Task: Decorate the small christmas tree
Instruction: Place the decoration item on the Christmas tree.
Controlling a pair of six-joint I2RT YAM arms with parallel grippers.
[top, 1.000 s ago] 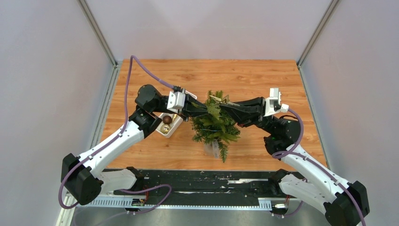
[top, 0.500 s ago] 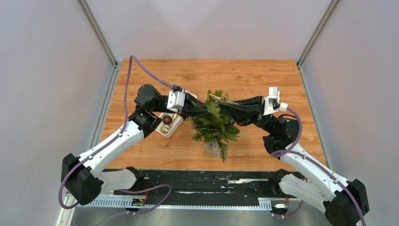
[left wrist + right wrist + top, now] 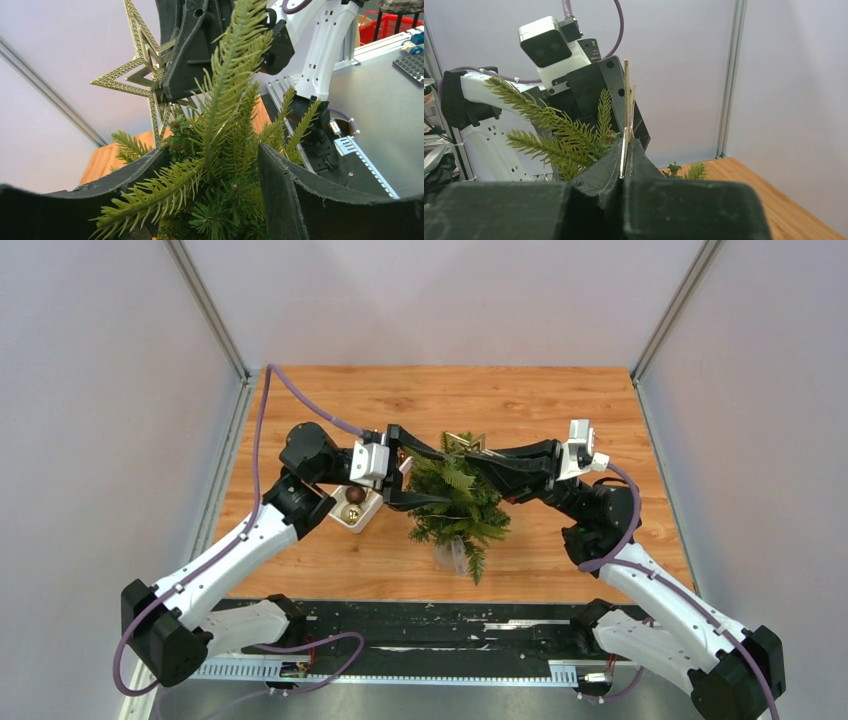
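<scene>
While the small christmas tree stands mid-table on the wooden table, the left gripper holds its fingers wide apart, one on each side of the tree's upper branches, which pass between them. The right gripper, fingers pressed together, pinches a gold star just at the treetop.

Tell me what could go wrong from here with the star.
The right gripper pinches the gold star by its thin edge; it may twist or slip. The left gripper stands open around the top branches, so the small christmas tree on its small clear base may tip if pushed.
</scene>
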